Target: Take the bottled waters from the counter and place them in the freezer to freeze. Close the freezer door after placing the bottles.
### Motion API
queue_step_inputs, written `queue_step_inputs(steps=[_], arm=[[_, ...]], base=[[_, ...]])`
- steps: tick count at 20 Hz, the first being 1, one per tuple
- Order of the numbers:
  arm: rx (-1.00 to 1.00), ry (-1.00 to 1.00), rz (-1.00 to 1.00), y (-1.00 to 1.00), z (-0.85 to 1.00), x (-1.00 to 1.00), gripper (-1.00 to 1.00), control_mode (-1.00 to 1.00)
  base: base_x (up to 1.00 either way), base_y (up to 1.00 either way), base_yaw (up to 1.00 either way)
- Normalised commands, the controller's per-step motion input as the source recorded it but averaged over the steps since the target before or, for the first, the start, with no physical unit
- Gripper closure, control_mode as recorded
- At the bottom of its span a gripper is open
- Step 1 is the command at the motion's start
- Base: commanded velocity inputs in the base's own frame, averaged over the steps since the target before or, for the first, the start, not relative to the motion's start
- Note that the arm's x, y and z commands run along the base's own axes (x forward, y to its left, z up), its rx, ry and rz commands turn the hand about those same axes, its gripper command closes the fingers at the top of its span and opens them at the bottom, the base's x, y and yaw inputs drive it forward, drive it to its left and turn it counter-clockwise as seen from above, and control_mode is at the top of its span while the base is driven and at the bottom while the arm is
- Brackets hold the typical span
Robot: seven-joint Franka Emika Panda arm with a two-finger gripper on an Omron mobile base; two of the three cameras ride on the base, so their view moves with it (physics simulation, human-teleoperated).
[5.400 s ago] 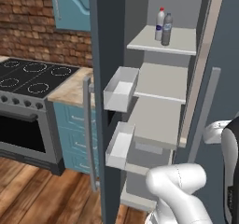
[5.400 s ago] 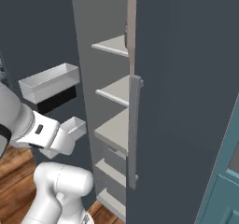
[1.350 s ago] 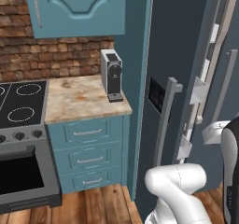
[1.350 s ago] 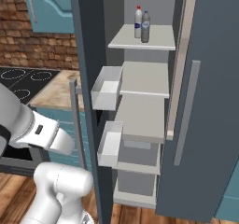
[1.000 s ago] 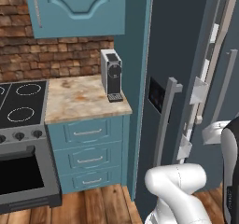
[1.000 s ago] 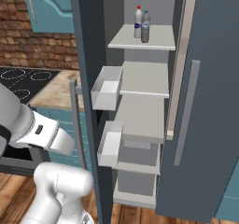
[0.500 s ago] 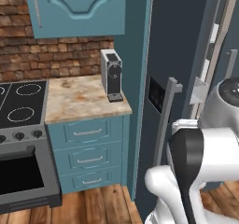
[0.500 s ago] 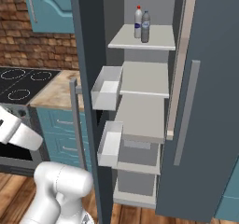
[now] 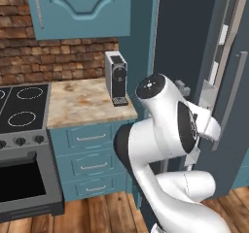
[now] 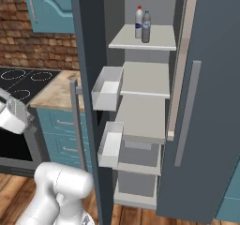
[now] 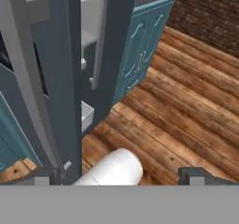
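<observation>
- Both bottled waters [image 10: 142, 26] already stand upright, side by side, on the freezer [image 10: 145, 83]'s top shelf.
- The freezer door [image 10: 89, 102] hangs wide open. Your pincer [image 11: 119, 174], fingers spread and empty, seems near its edge; a glancing push could slip off.
- The door's white bins [image 10: 107, 89] jut inward.
- A coffee machine [image 9: 116, 77] sits on the surface [image 9: 87, 103], beside the stove [image 9: 22, 115].
</observation>
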Motion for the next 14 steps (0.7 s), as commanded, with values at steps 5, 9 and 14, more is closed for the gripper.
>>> queue_step_inputs(steps=[5,9,14], arm=[[-0.24,-0.21,-0.39,0.0,-0.23,0.62,-1.0,-1.0],[-0.28,-0.11,-0.39,0.0,-0.13,0.62,-1.0,-1.0],[-0.11,-0.03,-0.24,-0.01,-0.01,0.38,-1.0,-1.0]], base=[[0.0,0.0,0.0],[0.0,0.0,0.0],[0.0,0.0,0.0]])
